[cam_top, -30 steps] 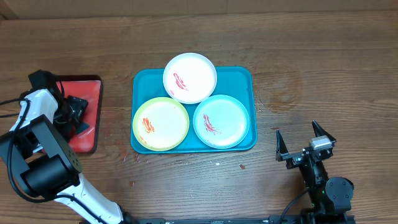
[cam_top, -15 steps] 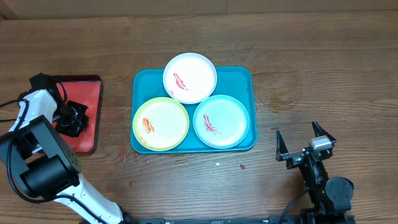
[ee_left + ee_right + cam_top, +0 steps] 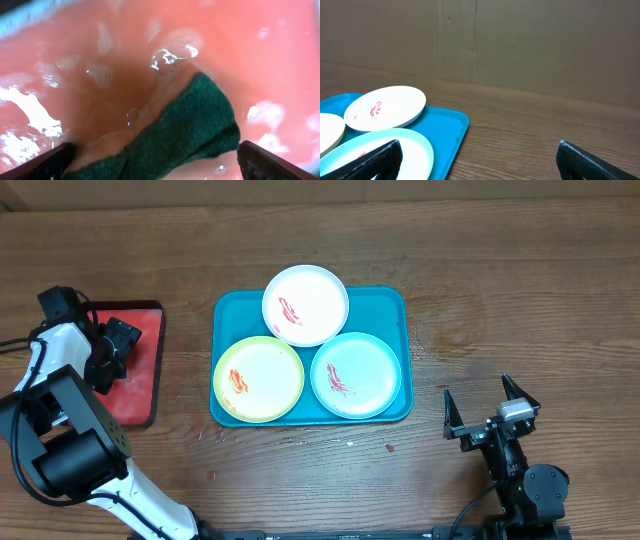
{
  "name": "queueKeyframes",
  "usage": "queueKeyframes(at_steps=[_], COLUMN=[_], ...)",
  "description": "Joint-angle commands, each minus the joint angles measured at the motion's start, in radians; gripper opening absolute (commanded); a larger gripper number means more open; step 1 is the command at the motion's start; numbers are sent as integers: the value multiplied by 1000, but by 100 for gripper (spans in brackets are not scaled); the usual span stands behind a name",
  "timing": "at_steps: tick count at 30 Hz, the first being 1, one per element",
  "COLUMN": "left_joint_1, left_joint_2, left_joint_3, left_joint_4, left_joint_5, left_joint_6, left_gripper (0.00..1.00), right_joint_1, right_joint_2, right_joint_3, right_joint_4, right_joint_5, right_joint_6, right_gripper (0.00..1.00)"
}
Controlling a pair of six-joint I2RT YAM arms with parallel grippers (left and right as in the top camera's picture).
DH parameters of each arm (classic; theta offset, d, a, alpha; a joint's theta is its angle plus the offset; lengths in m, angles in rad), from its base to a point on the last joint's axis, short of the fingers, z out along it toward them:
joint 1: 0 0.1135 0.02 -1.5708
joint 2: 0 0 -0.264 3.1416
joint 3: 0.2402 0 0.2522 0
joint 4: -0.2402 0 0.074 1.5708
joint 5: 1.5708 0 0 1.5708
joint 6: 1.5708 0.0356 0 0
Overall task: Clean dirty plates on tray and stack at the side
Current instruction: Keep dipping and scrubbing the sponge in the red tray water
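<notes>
Left end effector (image 3: 160,166): fingers apart, green sponge (image 3: 192,125) between them, unclamped, on red tray (image 3: 140,385) at frame left. Sponge long axis: lower left to upper right in wrist view. Dirty plates (image 3: 306,304) on teal tray (image 3: 388,302), frame centre, right of sponge. Right end effector (image 3: 477,387): apart, lower right. I judge left arm nearer sponge.

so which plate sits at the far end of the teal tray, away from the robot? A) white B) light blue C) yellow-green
A: in the overhead view the white plate lies at the far edge of the tray and reaches past its rim, while the yellow-green plate and the light blue plate lie side by side on the near half.
</notes>
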Motion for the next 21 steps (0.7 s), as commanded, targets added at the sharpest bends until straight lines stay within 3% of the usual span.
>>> queueKeyframes(at_steps=[1, 2, 3, 5, 6, 8, 10, 13, 16, 17, 19, 20, 21], left_joint_1=[1, 1, 1, 1, 1, 1, 0, 0, 0, 0, 0, 0, 0], left_joint_2=[18, 18, 18, 18, 18, 18, 18, 18, 18, 18, 18, 18, 18], left_joint_3=[-5, -5, -5, -5, -5, -5, -5, -5, -5, -5, -5, -5, -5], left_joint_4=[15, 16, 15, 9, 3, -13, -47, -105, -121, -120, -113, -107, -100], left_joint_5=[-21, -21, -21, -21, -21, -16, 7, 101, 229, 255, 248, 231, 208], left_joint_6=[114, 126, 138, 145, 143, 137, 82, -26, -51, -51, -51, -51, -50], left_gripper=[100, 97, 84, 33, 20, 5, 4, 5, 20, 36, 90, 100, 100], right_joint_1=[-4, -4, -4, -4, -4, -4, -4, -4, -4, -4, -4, -4, -4], right_joint_2=[-9, -9, -9, -9, -9, -9, -9, -9, -9, -9, -9, -9, -9], right_joint_3=[-11, -11, -11, -11, -11, -11, -11, -11, -11, -11, -11, -11, -11], right_joint_4=[4, 4, 4, 4, 4, 4, 4, 4, 4, 4, 4, 4, 4], right_joint_5=[6, 6, 6, 6, 6, 6, 6, 6, 6, 6, 6, 6, 6], right_joint_6=[3, 3, 3, 3, 3, 3, 3, 3, 3, 3, 3, 3, 3], right_gripper=[100, 100, 100, 100, 100, 100, 100, 100, 100, 100, 100, 100, 100])
